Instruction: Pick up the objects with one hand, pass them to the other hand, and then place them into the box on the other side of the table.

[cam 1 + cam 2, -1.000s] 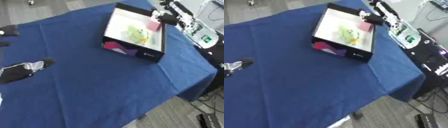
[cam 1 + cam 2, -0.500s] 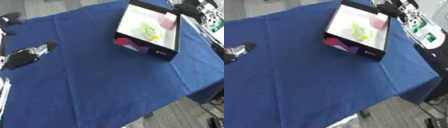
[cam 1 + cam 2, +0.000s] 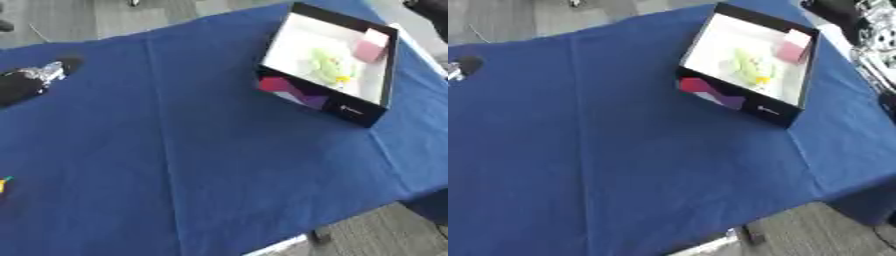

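We see the black box (image 3: 325, 102) on the blue tablecloth (image 3: 201, 165), holding a pink block (image 3: 372, 45) and something yellow-green (perhaps a toy) (image 3: 328, 67). Far left of it, the left hand (image 3: 31, 80); its fingers we cannot tell.

a table draped in a blue cloth (image 3: 201, 165) carries a black box (image 3: 325, 102) toward its far right. well left of the box, at the cloth's near-left edge, lies a small yellow thing (image 3: 3, 184).
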Controlling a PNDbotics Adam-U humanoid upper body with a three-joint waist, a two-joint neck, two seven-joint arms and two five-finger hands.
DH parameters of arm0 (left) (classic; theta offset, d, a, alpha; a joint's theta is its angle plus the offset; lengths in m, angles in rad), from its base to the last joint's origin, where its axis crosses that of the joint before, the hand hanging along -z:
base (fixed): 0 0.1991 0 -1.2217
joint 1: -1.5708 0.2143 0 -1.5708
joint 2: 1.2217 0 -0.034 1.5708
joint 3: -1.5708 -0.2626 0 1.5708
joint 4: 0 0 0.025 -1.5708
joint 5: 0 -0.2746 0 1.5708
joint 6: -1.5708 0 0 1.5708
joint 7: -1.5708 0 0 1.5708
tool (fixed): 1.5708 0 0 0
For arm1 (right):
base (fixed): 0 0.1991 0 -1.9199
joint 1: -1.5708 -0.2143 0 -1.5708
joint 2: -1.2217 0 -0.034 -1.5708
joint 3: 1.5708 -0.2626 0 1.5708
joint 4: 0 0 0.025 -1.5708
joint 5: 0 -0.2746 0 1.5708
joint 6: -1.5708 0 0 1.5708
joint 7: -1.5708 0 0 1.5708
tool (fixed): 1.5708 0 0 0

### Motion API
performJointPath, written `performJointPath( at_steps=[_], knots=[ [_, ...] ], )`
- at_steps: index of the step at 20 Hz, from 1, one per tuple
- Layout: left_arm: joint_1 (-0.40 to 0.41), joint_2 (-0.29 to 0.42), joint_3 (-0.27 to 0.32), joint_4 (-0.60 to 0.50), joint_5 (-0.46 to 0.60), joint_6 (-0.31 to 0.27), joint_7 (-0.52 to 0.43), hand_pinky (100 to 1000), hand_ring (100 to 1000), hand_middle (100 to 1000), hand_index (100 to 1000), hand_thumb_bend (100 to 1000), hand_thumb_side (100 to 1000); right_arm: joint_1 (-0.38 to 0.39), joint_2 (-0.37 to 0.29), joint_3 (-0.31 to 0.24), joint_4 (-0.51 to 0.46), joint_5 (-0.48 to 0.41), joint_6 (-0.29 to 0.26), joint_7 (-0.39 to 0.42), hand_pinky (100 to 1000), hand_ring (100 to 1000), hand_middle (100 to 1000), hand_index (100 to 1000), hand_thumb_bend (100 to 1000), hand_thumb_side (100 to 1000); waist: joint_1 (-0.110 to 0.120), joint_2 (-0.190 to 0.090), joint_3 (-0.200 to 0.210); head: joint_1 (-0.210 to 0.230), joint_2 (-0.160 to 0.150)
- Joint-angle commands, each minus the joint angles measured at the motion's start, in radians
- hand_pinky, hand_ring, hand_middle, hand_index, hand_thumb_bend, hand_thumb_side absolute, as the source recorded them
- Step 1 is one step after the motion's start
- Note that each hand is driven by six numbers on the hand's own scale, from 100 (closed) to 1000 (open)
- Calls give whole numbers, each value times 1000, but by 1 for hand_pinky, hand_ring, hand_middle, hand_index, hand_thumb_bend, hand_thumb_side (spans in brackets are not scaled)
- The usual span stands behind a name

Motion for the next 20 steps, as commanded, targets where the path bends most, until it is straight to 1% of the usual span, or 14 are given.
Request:
performJointPath(
  at_steps=[1,5,10,15,17,20],
  knots=[
    [-9,99,18,-1,40,31,-37,779,860,688,874,879,449,-2,-47,-22,-32,-27,-6,-5,1000,1000,1000,1000,100,511,11,-40,-2,48,6],
    [-4,169,15,19,86,57,-95,788,867,695,878,886,442,3,-42,-21,-47,-28,-7,-6,1000,1000,1000,1000,100,513,12,-39,-5,90,6],
    [0,246,3,44,119,74,-181,800,873,707,882,912,420,10,-36,-20,-59,-22,-3,-10,1000,1000,1000,1000,100,512,13,-37,-8,130,6],
    [25,331,-23,74,181,78,-265,817,877,726,885,937,392,16,-32,-21,-68,-18,0,-16,1000,1000,1000,1000,100,515,14,-34,-13,160,6],
    [34,367,-41,83,187,77,-300,835,886,745,891,961,373,17,-32,-21,-71,-18,0,-17,1000,1000,1000,1000,100,515,15,-34,-16,171,6],
    [46,415,-67,92,188,57,-352,853,897,761,892,989,350,20,-31,-21,-75,-13,1,-19,1000,1000,1000,1000,100,513,15,-32,-19,182,6]
  ],
)
